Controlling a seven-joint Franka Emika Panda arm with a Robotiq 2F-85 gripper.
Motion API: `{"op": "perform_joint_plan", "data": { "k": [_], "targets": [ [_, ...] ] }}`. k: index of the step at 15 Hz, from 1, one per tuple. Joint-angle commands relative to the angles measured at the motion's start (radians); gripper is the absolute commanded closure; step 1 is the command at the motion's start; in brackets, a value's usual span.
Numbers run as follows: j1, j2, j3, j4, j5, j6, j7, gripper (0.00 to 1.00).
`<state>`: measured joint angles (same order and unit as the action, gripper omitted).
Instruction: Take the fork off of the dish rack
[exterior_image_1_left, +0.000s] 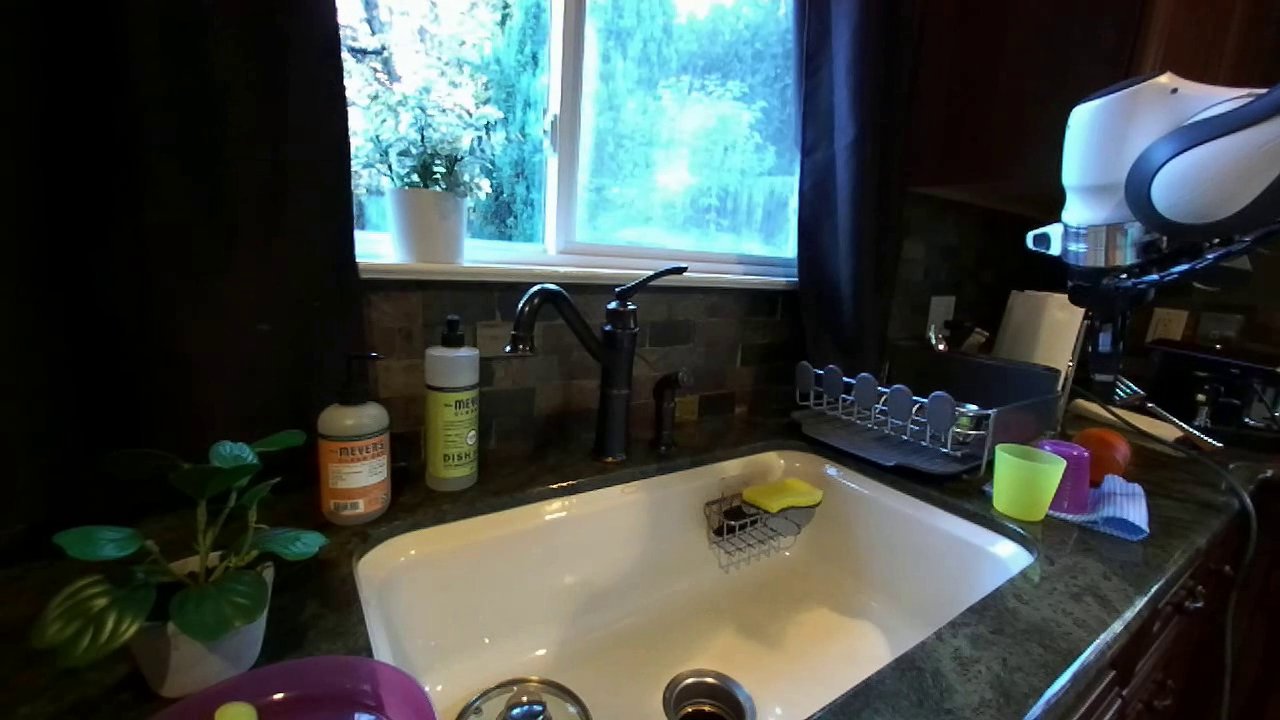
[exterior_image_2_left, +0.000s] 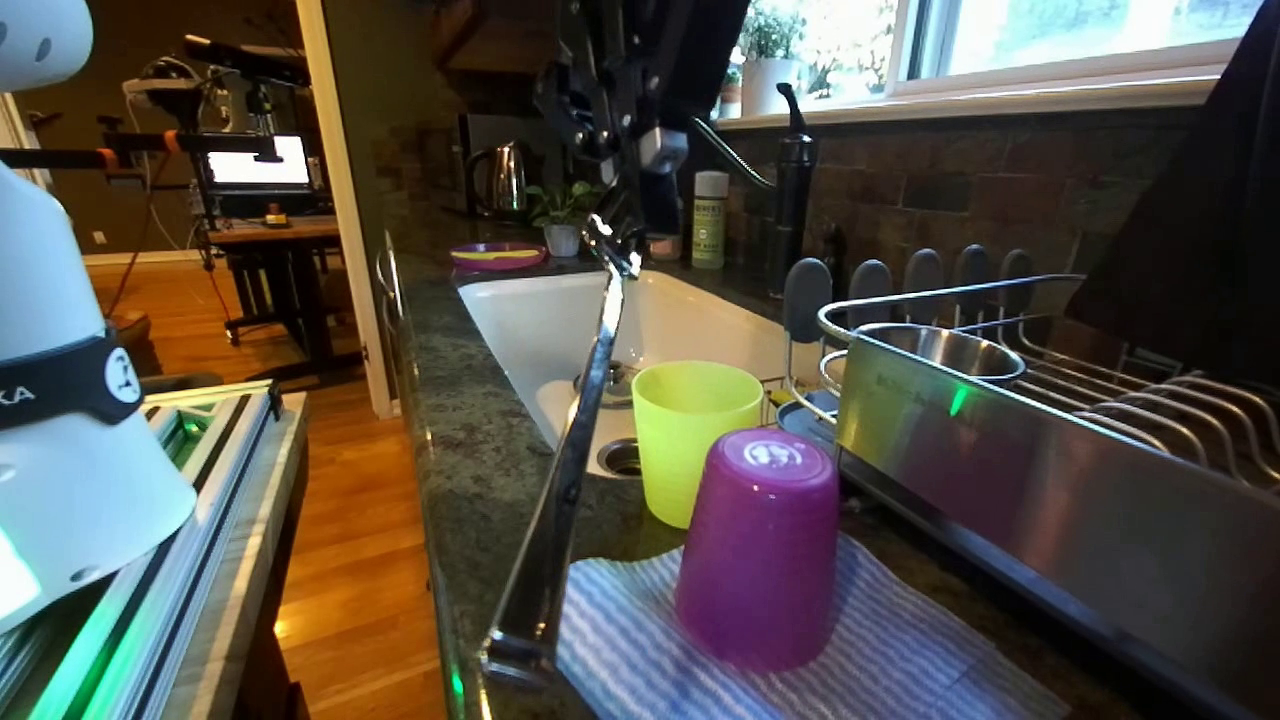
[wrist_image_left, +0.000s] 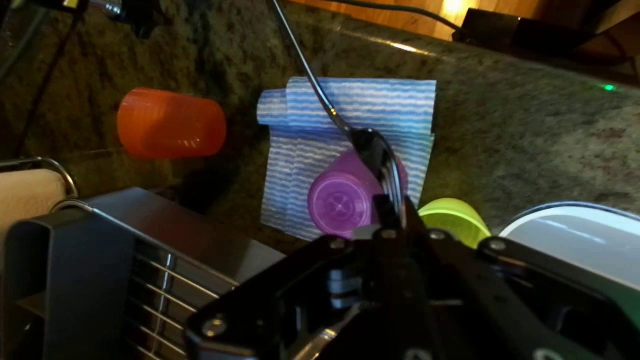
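My gripper is shut on the tined end of a silver fork; it shows in the wrist view (wrist_image_left: 395, 215) and in both exterior views (exterior_image_1_left: 1102, 375) (exterior_image_2_left: 632, 240). The fork's handle sticks out away from the jaws, in the wrist view (wrist_image_left: 322, 95) and in both exterior views (exterior_image_1_left: 1170, 415) (exterior_image_2_left: 580, 430). Its tips are hidden between the fingers. The fork is held in the air, apart from the dish rack, above the cups and cloth. The dish rack, with grey prongs and a metal side, stands beside them, in all views (exterior_image_1_left: 1020, 415) (exterior_image_2_left: 1050, 530) (wrist_image_left: 175, 225).
A purple cup (exterior_image_2_left: 760, 560) stands upside down on a blue striped cloth (wrist_image_left: 300, 185). A yellow-green cup (exterior_image_2_left: 690, 430) stands upright near the white sink (exterior_image_1_left: 620, 580). An orange cup (wrist_image_left: 170, 122) lies on its side. A metal cup (exterior_image_2_left: 935, 350) sits in the rack.
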<state>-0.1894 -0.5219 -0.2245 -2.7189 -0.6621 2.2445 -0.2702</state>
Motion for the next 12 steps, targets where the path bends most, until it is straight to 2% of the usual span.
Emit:
{"op": "perform_joint_plan", "data": {
  "k": [1, 2, 5, 6, 12],
  "targets": [
    [-0.007, -0.006, 0.009, -0.005, 0.008, -0.001, -0.014, 0.96],
    [-0.007, -0.008, 0.009, -0.007, 0.009, -0.001, -0.018, 0.99],
    [0.034, -0.027, 0.015, -0.057, 0.001, -0.027, -0.156, 0.99],
    [0.053, -0.003, 0.017, -0.029, 0.018, -0.042, -0.201, 0.99],
    [0.148, 0.019, 0.036, -0.034, 0.071, -0.112, -0.430, 0.99]
  ]
}}
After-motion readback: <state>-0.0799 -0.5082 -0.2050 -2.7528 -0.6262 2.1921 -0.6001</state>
